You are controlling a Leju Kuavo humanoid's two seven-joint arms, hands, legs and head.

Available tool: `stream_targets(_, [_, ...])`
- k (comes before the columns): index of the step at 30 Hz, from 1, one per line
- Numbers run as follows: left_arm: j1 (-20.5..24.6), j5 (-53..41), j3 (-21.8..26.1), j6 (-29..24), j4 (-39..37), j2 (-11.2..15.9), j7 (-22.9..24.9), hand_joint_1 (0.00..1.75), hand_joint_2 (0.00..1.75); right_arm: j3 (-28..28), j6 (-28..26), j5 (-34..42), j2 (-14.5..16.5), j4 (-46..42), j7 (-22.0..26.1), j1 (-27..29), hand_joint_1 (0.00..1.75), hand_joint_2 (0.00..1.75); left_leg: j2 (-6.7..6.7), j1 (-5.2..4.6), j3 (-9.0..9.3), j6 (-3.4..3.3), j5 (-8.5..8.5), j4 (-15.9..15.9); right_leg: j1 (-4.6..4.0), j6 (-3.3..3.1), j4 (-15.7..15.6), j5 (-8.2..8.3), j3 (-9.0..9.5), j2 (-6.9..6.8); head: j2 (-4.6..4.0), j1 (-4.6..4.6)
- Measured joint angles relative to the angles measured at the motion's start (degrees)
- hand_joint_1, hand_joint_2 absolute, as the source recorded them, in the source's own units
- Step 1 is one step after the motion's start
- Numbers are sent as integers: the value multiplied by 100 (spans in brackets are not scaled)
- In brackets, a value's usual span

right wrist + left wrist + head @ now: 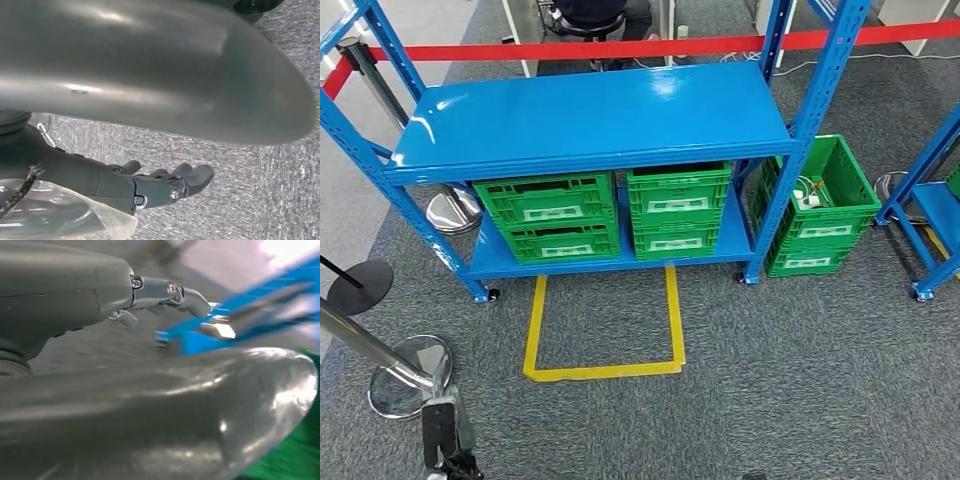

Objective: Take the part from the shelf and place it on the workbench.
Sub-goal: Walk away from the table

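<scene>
Crate (789, 238) beside shelf (592, 115), white items (807, 197) inside, axis unclear; left robot hand (166, 294), right robot hand (166, 184) spread, empty.

Your left hand (113, 335) has a smooth dark-grey shell with a seam across it, a thick glossy grey thumb (188, 410), and slim metallic-grey fingers (170, 292) pinned with small bright screws. Your right hand (124, 150) wears the same grey: a broad shiny thumb (170, 70), darker fingers (181, 182) with silver screw heads at the hinges, a thin pale wire and a dark braided cable near the wrist, and clear plastic film over the cover.
</scene>
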State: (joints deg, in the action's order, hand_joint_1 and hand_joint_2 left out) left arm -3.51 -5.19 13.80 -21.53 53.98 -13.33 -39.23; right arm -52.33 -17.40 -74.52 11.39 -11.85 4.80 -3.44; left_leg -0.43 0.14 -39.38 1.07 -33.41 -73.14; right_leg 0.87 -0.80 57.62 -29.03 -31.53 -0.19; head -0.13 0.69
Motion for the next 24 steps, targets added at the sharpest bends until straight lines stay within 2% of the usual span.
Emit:
stream_targets(1, [66,-4,158,5,-278,-1,-15,0,0,-10,-1,-2,0,0,-2,2,0,0,1,-3,97,-27,203,255,-8,3,0,-11,21,1,0,-1])
stream_targets(2, [129,-9,286,10,-523,-1,-26,0,0,-18,-2,-4,1,0,-3,3,0,0,8,-12,255,-69,438,639,-14,8,-3,-24,41,1,0,-1])
stream_targets(3, [192,-15,405,11,-730,0,-36,0,0,-24,-3,-5,4,1,-4,1,0,0,18,-29,411,-117,598,993,-24,19,-4,-38,57,-2,0,-5])
stream_targets(4, [253,-22,503,11,-901,-2,-44,0,0,-29,-5,-5,7,1,-5,-4,0,0,27,-48,531,-156,687,1277,-32,38,-4,-49,59,-5,0,-3])
stream_targets(5, [305,-28,587,11,-1046,-4,-51,0,0,-37,-7,-5,10,1,-6,-8,0,0,33,-66,597,-183,708,1442,-37,61,-4,-56,53,-12,0,-6])
stream_targets(8, [418,-103,780,-7,-1408,-9,15,0,0,-62,-13,-6,13,0,-13,-20,0,0,20,-68,637,-224,685,1557,-35,159,-10,-81,46,-37,0,-7])
stream_targets(9, [458,-141,845,-18,-1545,-5,85,0,0,-67,-15,-6,13,0,-18,-23,0,0,16,-55,659,-244,695,1591,-33,188,50,-136,19,-32,0,-10])
stream_targets(10, [504,-175,921,-25,-1711,1,182,0,0,-70,-17,-6,13,0,-23,-28,0,0,15,-39,680,-265,707,1624,-32,211,223,-245,-67,-22,0,-18])
stream_targets(11, [549,-195,1002,-26,-1902,10,289,0,0,-73,-19,-6,13,0,-29,-29,0,0,17,-33,693,-280,711,1639,-26,224,528,-405,-226,-9,0,-25])
stream_targets(13, [620,-235,1169,33,-2323,46,574,0,0,-75,-17,-13,13,0,-44,-22,0,0,20,-39,694,-305,700,1638,-22,247,1293,-718,-634,-1,0,-34])
stream_targets(14, [635,-243,1247,96,-2525,66,765,0,0,-76,-13,-18,13,0,-54,-13,0,0,20,-44,698,-307,693,1637,-21,255,1532,-764,-774,-1,0,-33])
stream_targets(15, [637,-242,1322,171,-2706,87,973,0,0,-78,-6,-26,13,0,-67,-5,0,0,17,-46,705,-307,685,1636,-21,258,1550,-692,-807,-1,0,-34])
stream_targets(16, [631,-227,1396,242,-2871,103,1167,0,0,-78,1,-34,11,0,-77,-2,0,0,11,-47,719,-301,676,1635,-21,253,1340,-521,-722,-1,0,-35])
stream_targets(18, [611,-205,1523,358,-3133,123,1450,0,0,-79,16,-44,2,0,-91,-11,0,0,1,-55,752,-268,646,1631,-24,231,550,-130,-340,4,0,-36])
stream_targets(19, [607,-199,1574,427,-3242,133,1562,0,0,-78,25,-49,-2,0,-95,-20,0,0,-5,-65,762,-244,630,1620,-24,209,224,-20,-166,10,0,-34])
stream_targets(20, [605,-195,1620,503,-3337,142,1670,0,0,-78,33,-54,-5,0,-102,-28,0,0,-8,-75,767,-220,619,1611,-27,188,25,23,-52,16,0,-31])
stream_targets(21, [605,-189,1660,582,-3423,150,1785,0,0,-78,38,-57,-7,0,-113,-32,0,0,-11,-82,767,-199,614,1604,-35,165,-33,6,-9,22,0,-30])
stream_targets(24, [600,-167,1774,810,-3608,166,2134,0,0,-79,48,-75,-7,0,-145,-25,0,131,-8,-65,751,-129,539,1520,-26,81,-48,22,20,14,0,-25])
